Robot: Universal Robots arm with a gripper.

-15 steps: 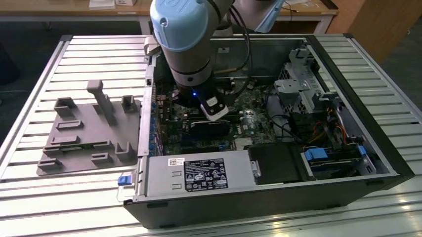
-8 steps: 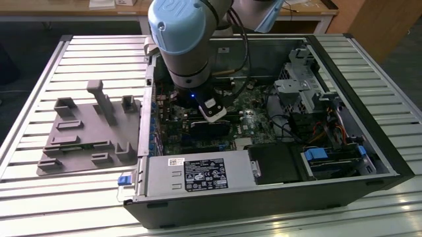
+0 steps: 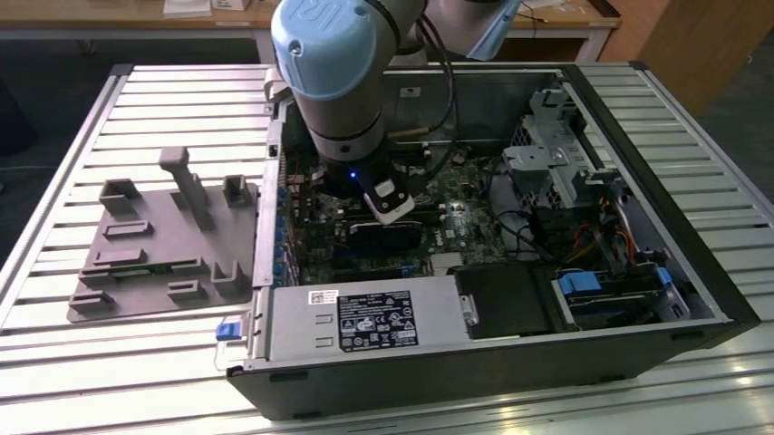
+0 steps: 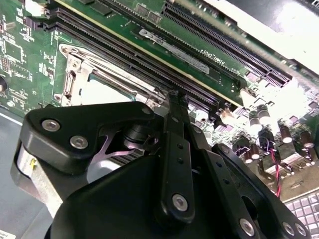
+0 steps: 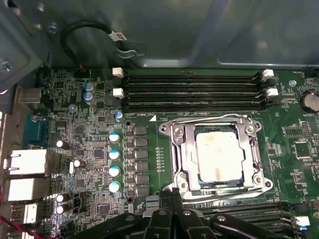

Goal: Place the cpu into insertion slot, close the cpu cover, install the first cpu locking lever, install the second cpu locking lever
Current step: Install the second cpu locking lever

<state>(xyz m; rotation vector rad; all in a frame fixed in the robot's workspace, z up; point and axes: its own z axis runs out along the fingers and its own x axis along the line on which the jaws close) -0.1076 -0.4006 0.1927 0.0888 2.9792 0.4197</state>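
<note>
Closed together, the jaws of the gripper (image 4: 174, 102) meet in one thin black edge with nothing between them. In the second wrist view that tip sits at the corner of the cpu cover (image 4: 75, 69), the black linkage spreading out below it.

In the first wrist view the gripper (image 5: 172, 191) points at the socket's near edge, toward the cover's 7 o'clock corner. The silvery cpu cover (image 5: 182, 149) lies flat and closed, framing the cpu (image 5: 217, 157), whose pale metal top shows through the window. The cpu sits seated in the insertion slot (image 5: 202, 179), whose dark border peeks out under the frame. Beyond the socket, at 12 o'clock, run the long black memory slots (image 5: 192, 89), and farther still a looped black cable (image 5: 82, 30) hangs on the case wall. Blue-topped capacitors (image 5: 114, 154) line up at 9 o'clock from the socket.

In the exterior view the arm (image 3: 344, 82) reaches steeply down into the open computer case (image 3: 677, 272), wrist nearly vertical, with the gripper (image 3: 393, 213) low over the motherboard (image 3: 466, 222). A grey fixture tray (image 3: 158, 245) lies at 9 o'clock from the case, on the slatted table (image 3: 72, 353).
</note>
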